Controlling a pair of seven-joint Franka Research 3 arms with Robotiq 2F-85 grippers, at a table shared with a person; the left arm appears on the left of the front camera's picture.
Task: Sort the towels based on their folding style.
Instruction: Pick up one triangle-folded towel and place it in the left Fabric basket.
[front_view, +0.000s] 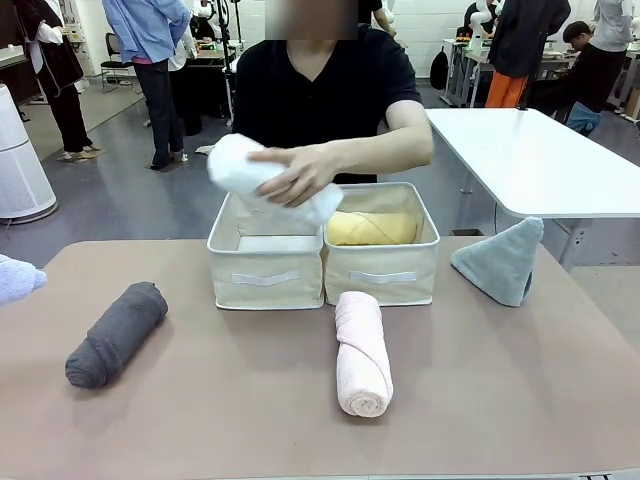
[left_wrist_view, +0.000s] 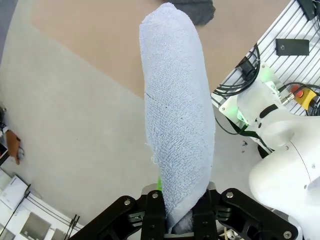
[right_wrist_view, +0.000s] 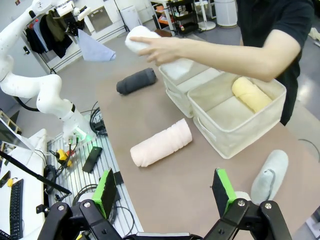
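My left gripper (left_wrist_view: 180, 220) is shut on the lavender-blue towel (left_wrist_view: 177, 125), held up beyond the table's left edge (front_view: 18, 278). My right gripper (right_wrist_view: 164, 187) is open and holds nothing, above the table's near side. A person's hand holds a white roll (front_view: 270, 175) over the left basket (front_view: 265, 262). In the right basket (front_view: 383, 272) lies a yellow roll (front_view: 372, 228). On the table lie a pink roll (front_view: 362, 352), a dark grey roll (front_view: 117, 333) and a grey-green triangle fold (front_view: 502, 260).
The two beige baskets stand side by side at the table's far middle, right in front of the person. A white table (front_view: 540, 160) stands behind on the right. My left arm (right_wrist_view: 35, 85) rises beside a rack of cables off the table's left.
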